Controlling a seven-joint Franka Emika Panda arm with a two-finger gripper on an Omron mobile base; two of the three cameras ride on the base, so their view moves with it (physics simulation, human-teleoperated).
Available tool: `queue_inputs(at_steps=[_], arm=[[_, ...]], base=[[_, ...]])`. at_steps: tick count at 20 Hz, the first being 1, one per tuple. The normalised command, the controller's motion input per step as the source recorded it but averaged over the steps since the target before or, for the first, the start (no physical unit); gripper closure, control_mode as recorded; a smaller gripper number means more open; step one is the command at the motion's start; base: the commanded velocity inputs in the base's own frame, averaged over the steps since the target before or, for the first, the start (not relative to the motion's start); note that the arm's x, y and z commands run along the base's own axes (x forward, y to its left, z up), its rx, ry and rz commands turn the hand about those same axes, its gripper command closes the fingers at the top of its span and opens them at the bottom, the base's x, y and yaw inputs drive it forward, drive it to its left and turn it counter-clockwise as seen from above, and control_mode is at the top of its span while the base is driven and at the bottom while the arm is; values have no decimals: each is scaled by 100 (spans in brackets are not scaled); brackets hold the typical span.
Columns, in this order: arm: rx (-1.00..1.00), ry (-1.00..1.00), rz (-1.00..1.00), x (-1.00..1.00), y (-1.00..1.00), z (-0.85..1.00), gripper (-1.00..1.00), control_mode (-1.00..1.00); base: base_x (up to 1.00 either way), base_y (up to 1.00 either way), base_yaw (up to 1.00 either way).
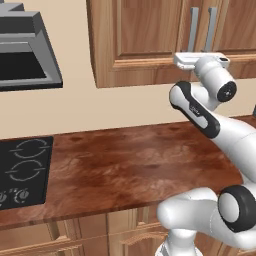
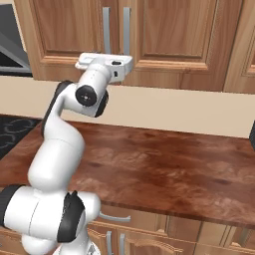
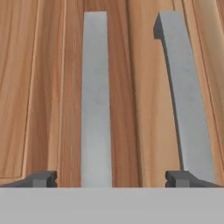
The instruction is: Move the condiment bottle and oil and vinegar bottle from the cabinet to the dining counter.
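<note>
Gripper (image 3: 111, 178) spread wide, holding nothing: in the hand view we see the two dark fingertips (image 3: 41, 178) far apart at the bottom, with the left bar handle (image 3: 95, 100) rising between them and the right bar handle (image 3: 183, 96) just above the right tip. We can't tell whether either tip touches a handle.

Both handles run vertically on the cabinet (image 1: 145, 40), one on each side of the seam where the two doors meet. Doors are shut, so we see neither the condiment bottle nor the oil and vinegar bottle; whatever is inside is hidden from us.

From the left base view, our hand (image 1: 200, 60) sits up at the bottom rail of the cabinet, right below the pair of grey handles (image 1: 202, 27), palm aimed at the doors. The right base view agrees: hand (image 2: 104, 64) against the lower edge of the cabinet (image 2: 169, 35), under the handles (image 2: 115, 30).

Below us is a reddish-brown wood counter (image 1: 130, 165) against the beige wall. A black stovetop (image 1: 22, 170) is set into it at the left in the left base view, with a grey range hood (image 1: 25, 50) above it. Drawer fronts (image 2: 149, 234) show under the counter edge in the right base view.
</note>
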Motion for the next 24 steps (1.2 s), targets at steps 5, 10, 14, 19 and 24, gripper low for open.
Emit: queue_inputs(at_steps=[5,10,14,19,24], arm=[[-1,4,-2,28,6,0,-100,-100],[0,0,-1,24,12,0,-100,-100],[0,0,0,20,12,0,100,-100],[0,0,0,26,11,0,100,-100],[0,1,0,8,13,0,100,-100]], base=[[0,0,0],[0,0,0],[0,0,0],[0,0,0],[0,0,0]])
